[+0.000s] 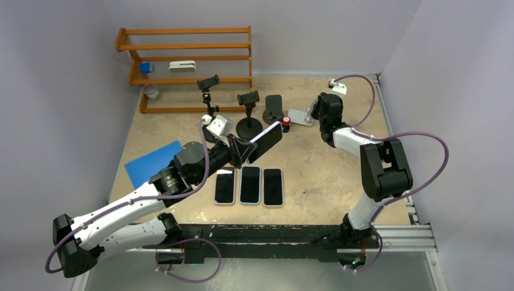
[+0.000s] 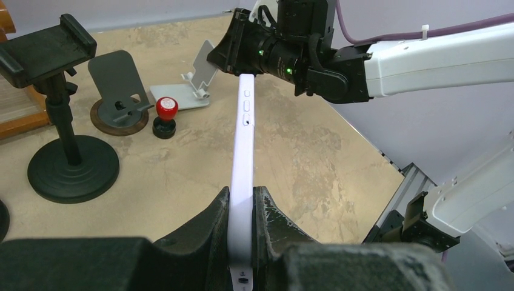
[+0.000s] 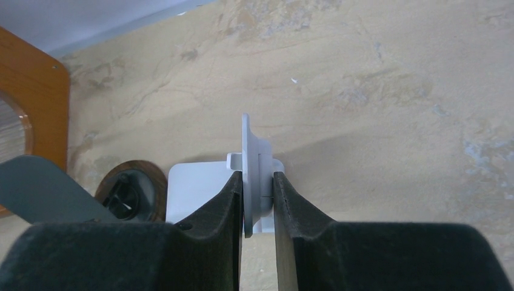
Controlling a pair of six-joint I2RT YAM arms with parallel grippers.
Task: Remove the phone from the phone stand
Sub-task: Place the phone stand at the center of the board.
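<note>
Phone (image 1: 267, 140) aloft behind row of three phones (image 1: 249, 185); stand (image 1: 301, 116) back right.

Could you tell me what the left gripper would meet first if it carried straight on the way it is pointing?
The phone in the left gripper leads and would probably hit the right gripper, clamped on the white stand; the gap between them is hard to judge.

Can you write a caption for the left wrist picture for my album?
The left gripper clamps a pale phone edge-on, its far end toward the right arm.
</note>
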